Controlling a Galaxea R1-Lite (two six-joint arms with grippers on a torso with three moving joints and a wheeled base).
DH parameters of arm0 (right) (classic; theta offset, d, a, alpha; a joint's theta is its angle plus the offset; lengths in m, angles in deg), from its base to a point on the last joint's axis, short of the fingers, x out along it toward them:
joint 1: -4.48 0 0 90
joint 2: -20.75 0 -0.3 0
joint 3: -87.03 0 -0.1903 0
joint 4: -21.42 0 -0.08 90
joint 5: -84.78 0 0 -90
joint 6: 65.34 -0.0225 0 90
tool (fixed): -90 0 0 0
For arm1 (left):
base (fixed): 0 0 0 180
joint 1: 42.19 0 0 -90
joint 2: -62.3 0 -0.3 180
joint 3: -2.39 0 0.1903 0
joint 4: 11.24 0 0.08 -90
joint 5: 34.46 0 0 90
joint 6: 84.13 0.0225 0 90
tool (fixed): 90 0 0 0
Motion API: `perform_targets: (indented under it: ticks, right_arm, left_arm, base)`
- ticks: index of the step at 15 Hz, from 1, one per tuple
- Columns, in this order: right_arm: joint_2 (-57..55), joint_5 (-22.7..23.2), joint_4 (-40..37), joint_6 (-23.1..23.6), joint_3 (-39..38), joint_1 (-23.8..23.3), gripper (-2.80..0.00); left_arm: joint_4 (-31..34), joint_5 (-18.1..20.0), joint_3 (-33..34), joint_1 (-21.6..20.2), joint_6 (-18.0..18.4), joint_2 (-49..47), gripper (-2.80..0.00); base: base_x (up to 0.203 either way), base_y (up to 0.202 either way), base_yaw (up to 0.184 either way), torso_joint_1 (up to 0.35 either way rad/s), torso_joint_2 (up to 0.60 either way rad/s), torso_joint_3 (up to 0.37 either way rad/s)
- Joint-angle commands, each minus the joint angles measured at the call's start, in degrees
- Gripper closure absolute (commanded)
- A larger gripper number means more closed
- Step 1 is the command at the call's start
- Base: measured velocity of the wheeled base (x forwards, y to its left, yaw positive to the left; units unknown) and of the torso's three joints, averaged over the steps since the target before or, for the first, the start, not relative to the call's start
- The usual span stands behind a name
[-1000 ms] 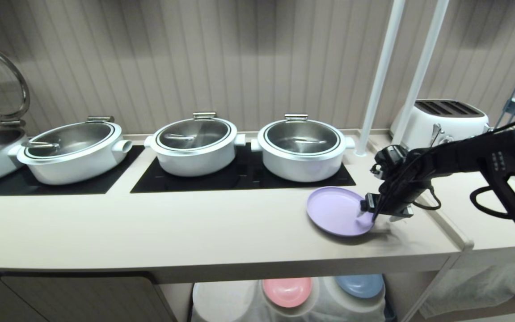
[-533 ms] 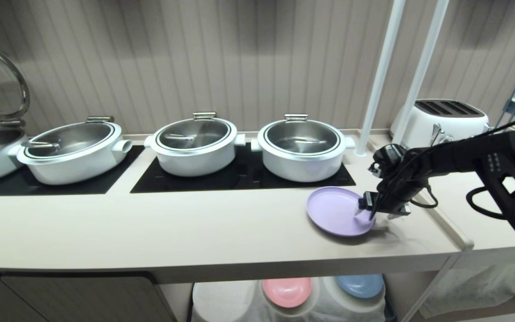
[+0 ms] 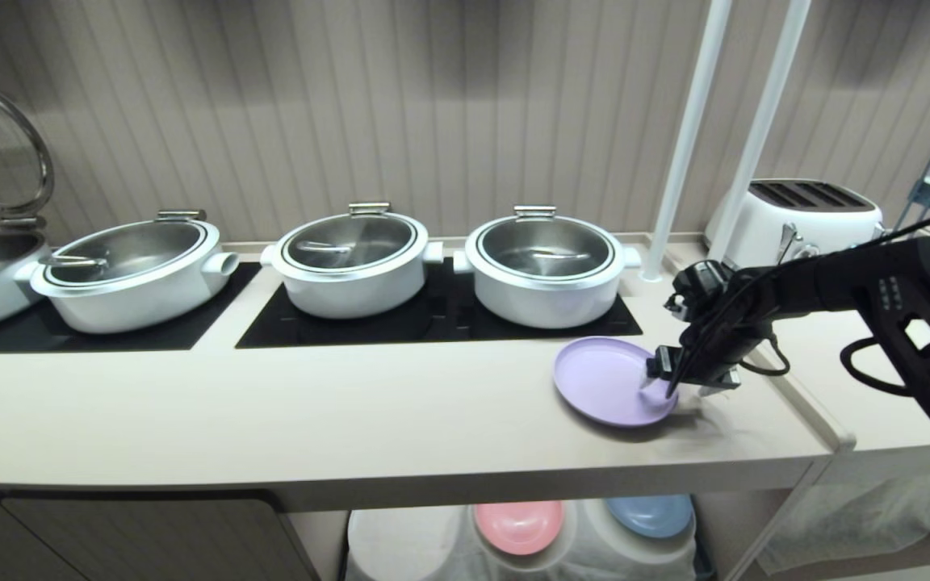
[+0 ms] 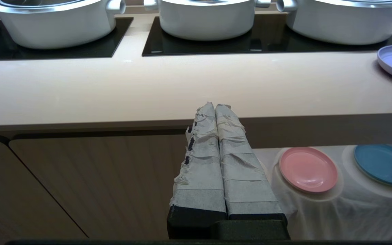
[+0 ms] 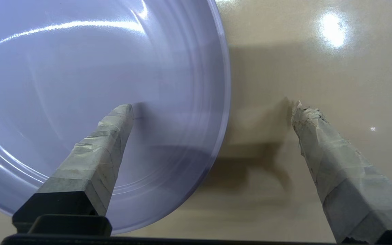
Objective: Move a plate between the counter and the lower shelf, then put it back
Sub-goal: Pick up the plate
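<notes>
The plate [image 3: 606, 379] lies flat on the counter [image 3: 352, 420], near the right end and close to the front edge, just in front of the right-most pot [image 3: 546, 270] on the black hob panel [image 3: 441, 323].

The right gripper [image 5: 209, 109] is down at the plate's right rim w/ its jaws spread wide. One finger [image 5: 114, 126] is over the inside of the plate, the other finger [image 5: 311, 126] is over the bare worktop outside it, so the rim sits between them. Nothing is pinched yet.

The left gripper [image 4: 216, 109] is parked low, in front of the counter's front edge, w/ its jaws pressed together & holding nothing.

Under the counter, on the lower shelf, sit a pink plate [image 3: 517, 524] and a blue plate [image 3: 649, 512] on white cloth [image 4: 318, 211].

Step in hand, I think: getting a hold on the plate's rim. Whether this is the first trip down or the end of the way back, I can't tell from here.

Next move prob. needs: the outer finger slipping low under the rim, then a slow close so the thin edge gets pinched. The plate looks smooth & light, so it may slide on the shiny worktop if pushed sideways. Then a gentle lift, kept level.
</notes>
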Motion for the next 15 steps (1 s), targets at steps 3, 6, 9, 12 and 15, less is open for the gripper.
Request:
perform_targets:
  ticks: [3, 6, 9, 12, 15]
  right_arm:
    - [-0.03, 0.01, -0.15, 0.03, 0.01, 0.02, -1.59]
    - [-0.64, 0.09, -0.15, -0.14, 0.98, 0.02, 0.0]
    - [-0.91, 0.09, -0.15, -0.14, 1.59, 0.02, 0.0]
    - [-0.91, 0.06, -0.06, -0.13, 1.61, 0.02, 0.0]
    - [-0.91, 0.02, -0.06, -0.23, 1.59, 0.01, 0.0]
  left_arm:
    - [0.0, 0.0, 0.0, 0.0, 0.0, 0.02, 0.0]
    - [0.0, 0.0, 0.0, 0.0, 0.0, 0.02, 0.0]
    - [0.0, 0.0, 0.0, 0.0, 0.0, 0.02, 0.0]
    - [0.0, 0.0, 0.0, 0.0, 0.0, 0.02, 0.0]
    - [0.0, 0.0, 0.0, 0.0, 0.0, 0.02, 0.0]
  base:
    - [0.0, 0.0, 0.0, 0.0, 0.0, 0.0]
    - [0.0, 0.0, 0.0, 0.0, 0.0, 0.0]
    - [0.0, 0.0, 0.0, 0.0, 0.0, 0.0]
    - [0.0, 0.0, 0.0, 0.0, 0.0, 0.0]
    - [0.0, 0.0, 0.0, 0.0, 0.0, 0.0]
